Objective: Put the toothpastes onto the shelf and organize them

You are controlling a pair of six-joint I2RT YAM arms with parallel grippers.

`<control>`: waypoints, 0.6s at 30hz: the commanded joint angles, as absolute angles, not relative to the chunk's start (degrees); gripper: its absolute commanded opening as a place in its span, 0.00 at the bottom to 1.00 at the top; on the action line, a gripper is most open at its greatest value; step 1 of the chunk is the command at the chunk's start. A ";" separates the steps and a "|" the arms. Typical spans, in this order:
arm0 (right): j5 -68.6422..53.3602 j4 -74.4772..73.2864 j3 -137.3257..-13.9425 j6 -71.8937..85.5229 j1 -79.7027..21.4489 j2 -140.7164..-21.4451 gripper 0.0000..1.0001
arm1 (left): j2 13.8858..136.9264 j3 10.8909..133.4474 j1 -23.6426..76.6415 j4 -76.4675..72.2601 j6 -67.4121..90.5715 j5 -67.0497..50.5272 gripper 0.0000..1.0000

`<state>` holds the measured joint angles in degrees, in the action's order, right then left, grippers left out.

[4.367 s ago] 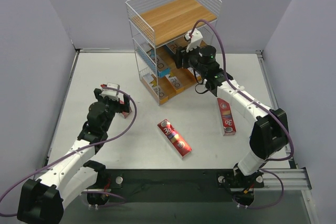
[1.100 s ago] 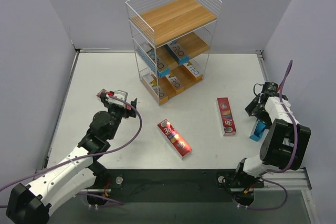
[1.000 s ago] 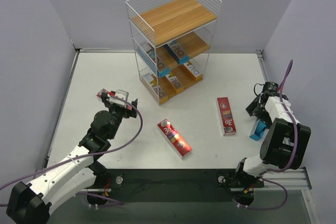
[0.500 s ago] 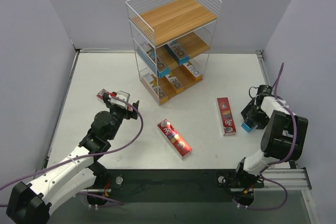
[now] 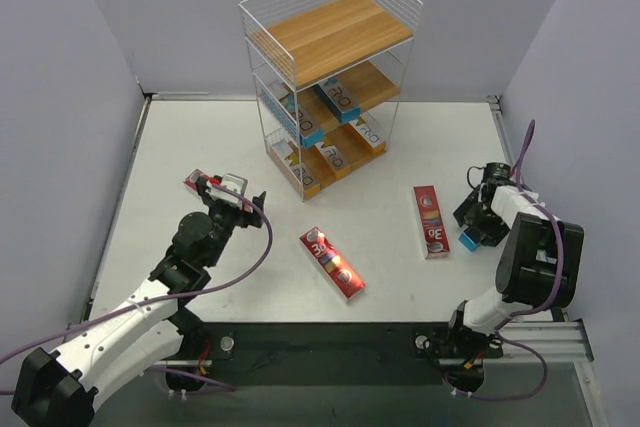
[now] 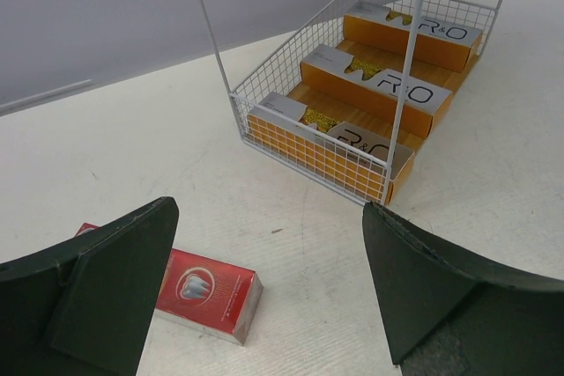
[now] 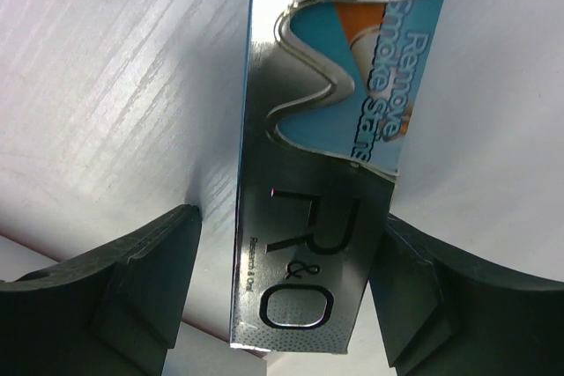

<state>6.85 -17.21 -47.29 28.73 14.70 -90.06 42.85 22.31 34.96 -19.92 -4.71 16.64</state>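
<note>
At right edge of white worktop (image 5: 200,137), right claw (image 7: 286,217) is straddling a blue-and-silver rectangular toothpaste carton (image 7: 317,129); cannot tell whether gripping. Left claw (image 6: 269,217) is gaping wide, empty, beside a red toothpaste carton (image 6: 207,292).

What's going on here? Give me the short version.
Two robot arms are stocking toothpaste cartons onto the wire shelf, whose lower two tiers already hold some. The right gripper straddles a blue-and-silver carton at the right of the table; a firm grip can't be confirmed. The left gripper hangs open above a red carton on the left. Two more red cartons lie loose mid-table.
</note>
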 commanded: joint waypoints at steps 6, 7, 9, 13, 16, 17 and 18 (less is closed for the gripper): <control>12.75 -20.74 -43.59 33.92 10.64 -85.43 0.73 | 41.31 22.76 35.24 -21.97 -3.87 15.82 0.97; 12.74 -21.09 -43.42 34.10 10.37 -85.52 0.73 | 41.13 22.76 35.33 -21.97 -3.78 15.82 0.97; 13.18 -21.09 -42.28 34.45 10.11 -84.82 0.71 | 40.87 22.76 35.33 -21.88 -3.78 15.91 0.97; 14.41 -21.18 -40.43 34.45 9.41 -82.10 0.58 | 40.34 22.76 35.33 -21.71 -3.78 15.82 0.97; 14.94 -21.27 -39.64 34.63 9.06 -78.85 0.49 | 39.99 22.76 35.33 -21.71 -3.78 15.73 0.97; 15.29 -21.44 -39.64 34.28 8.88 -77.45 0.47 | 39.90 22.76 35.42 -21.71 -3.78 15.65 0.97; 15.55 -21.79 -39.73 34.10 8.70 -76.91 0.45 | 39.90 22.76 35.42 -21.71 -3.78 15.56 0.97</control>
<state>12.10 -18.63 -39.83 33.65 9.54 -81.28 40.82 22.31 35.03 -19.92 -4.67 16.25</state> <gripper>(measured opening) 0.491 0.974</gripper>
